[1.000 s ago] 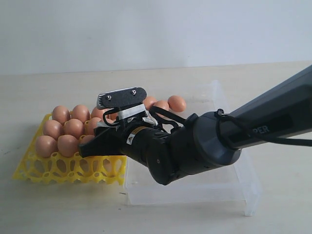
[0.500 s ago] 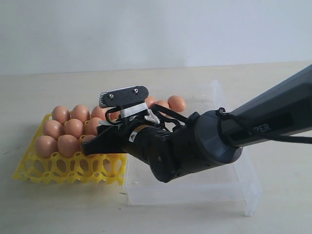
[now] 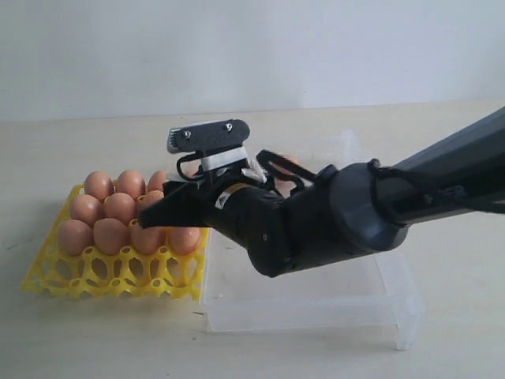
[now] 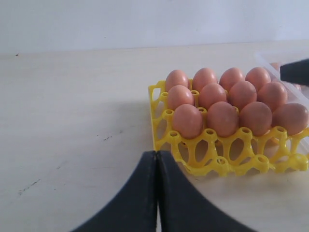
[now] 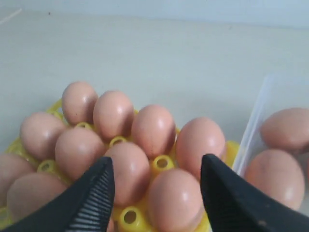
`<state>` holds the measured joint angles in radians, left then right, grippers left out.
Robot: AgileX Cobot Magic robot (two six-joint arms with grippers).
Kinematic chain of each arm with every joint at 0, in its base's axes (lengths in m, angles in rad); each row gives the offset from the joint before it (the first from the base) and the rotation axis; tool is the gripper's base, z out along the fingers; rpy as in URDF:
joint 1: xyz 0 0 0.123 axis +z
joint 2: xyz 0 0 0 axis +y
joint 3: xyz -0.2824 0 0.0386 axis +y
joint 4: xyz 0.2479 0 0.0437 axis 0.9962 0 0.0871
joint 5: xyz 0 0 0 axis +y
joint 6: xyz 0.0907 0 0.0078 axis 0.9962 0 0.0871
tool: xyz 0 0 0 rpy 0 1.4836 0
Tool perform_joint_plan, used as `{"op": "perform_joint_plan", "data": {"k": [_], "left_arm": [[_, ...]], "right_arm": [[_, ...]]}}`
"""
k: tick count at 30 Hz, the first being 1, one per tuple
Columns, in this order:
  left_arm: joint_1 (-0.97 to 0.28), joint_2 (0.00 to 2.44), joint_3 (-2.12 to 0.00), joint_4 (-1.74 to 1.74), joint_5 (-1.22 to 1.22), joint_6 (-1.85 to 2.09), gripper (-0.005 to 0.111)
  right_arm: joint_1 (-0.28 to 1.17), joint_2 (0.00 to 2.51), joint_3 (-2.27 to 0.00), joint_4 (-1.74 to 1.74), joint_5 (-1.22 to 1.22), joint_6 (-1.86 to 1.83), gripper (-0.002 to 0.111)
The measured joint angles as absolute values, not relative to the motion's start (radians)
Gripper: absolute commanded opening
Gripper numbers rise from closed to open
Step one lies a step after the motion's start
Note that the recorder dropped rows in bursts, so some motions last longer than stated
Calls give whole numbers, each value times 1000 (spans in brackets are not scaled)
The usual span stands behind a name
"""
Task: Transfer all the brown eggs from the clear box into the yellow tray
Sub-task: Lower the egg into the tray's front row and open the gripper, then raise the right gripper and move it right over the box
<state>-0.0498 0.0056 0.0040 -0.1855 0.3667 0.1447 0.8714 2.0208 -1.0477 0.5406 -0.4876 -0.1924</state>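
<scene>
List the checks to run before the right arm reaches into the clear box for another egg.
1. Right hand open and empty: ok, jaws wide apart.
2. Placed eggs seated in the yellow tray: ok.
3. Free cups for more eggs: ok, one edge row is bare.
4. Brown eggs waiting in the clear box: ok, at least two.
5. How many remain there: cannot tell, the arm hides them.
6. Left hand out of the way: ok, shut, short of the tray.
</scene>
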Motion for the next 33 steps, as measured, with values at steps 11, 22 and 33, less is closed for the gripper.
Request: {"op": "perform_joint_plan", "data": {"k": [11,22,33], "left_arm": [[-50,6,4,-185,367,145,0],[-50,6,4,-185,367,145,0],[-50,6,4,-185,367,145,0]], "right_arm": [[671,1789,-1135,650,-9,-469,4],[477,1982,-1507,283,658,-233,45],[465,2170,-1743,206,727,0,47]]}}
